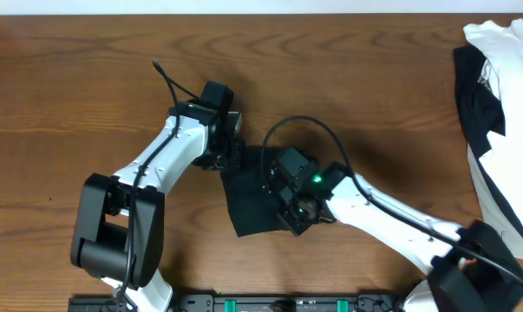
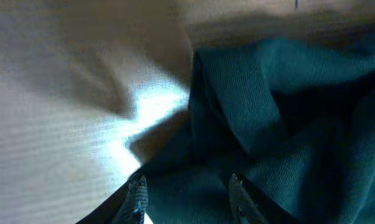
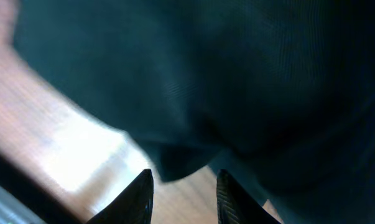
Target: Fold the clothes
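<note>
A black T-shirt [image 1: 246, 206], folded to a small bundle, is seen at the middle of the counter [image 1: 70, 87], with both arms bent over it, while a heap of black and white clothes [image 1: 502, 113] is left at the far right edge. The left gripper [image 2: 187, 194] is held partly open, dark cloth lying loose across the gap. The right gripper [image 3: 183, 194] is likewise partly open at the bundle's edge, with bare wood between its jaws and nothing grasped.
</note>
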